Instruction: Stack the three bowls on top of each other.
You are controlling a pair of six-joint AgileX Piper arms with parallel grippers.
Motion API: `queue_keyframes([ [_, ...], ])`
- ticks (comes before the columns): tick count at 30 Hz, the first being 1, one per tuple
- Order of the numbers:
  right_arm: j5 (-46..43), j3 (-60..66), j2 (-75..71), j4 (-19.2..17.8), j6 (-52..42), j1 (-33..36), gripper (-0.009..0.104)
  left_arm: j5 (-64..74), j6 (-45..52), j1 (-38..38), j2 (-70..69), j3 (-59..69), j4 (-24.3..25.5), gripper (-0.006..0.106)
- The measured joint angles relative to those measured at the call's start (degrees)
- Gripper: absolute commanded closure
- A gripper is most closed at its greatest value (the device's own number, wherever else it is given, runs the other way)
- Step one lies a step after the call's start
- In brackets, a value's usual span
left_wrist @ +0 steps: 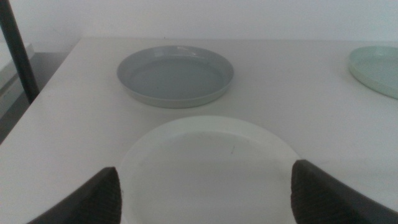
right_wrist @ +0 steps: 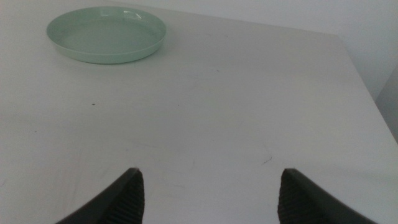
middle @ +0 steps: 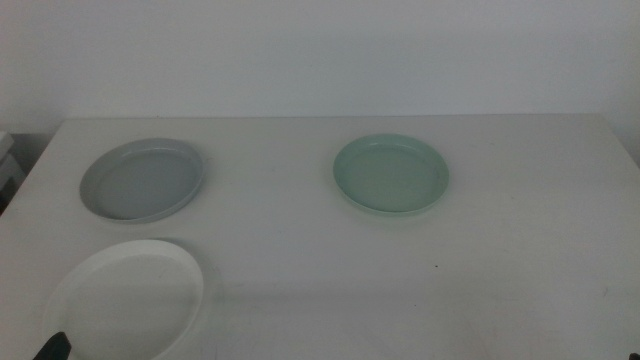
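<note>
From my remote station, the left gripper [left_wrist: 205, 190] waits at the table's near left edge, its jaws spread wide apart and holding nothing, framing the white bowl [middle: 125, 298] that lies closest to it; I judge that bowl an easy first pick. The right gripper [right_wrist: 208, 190] hangs over bare tabletop on the near right, jaws likewise apart and empty, with the mint green bowl [right_wrist: 106, 34] well ahead of it. Beyond the white bowl, near but not touching, sits the grey bowl [middle: 143, 179] at the far left, and the mint green one rests apart toward the far centre of the white table [middle: 520, 250]. I count three bowls, each lying singly, none stacked, and two grippers.
</note>
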Motion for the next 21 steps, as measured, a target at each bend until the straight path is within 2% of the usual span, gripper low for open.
queue_keyframes([
  [4,0.0,0.0,0.0,0.0,0.0,0.0,0.04,0.44,0.0,0.0,5.38,-3.45,0.0,-0.005],
  [10,0.0,0.0,0.0,0.0,0.0,0.0,0.04,3.88,0.0,0.0,18.85,-15.63,0.0,-0.005],
  [21,0.0,0.0,0.0,0.0,0.0,0.0,0.04,24.61,0.0,0.0,41.47,-43.85,-1.51,-0.005],
])
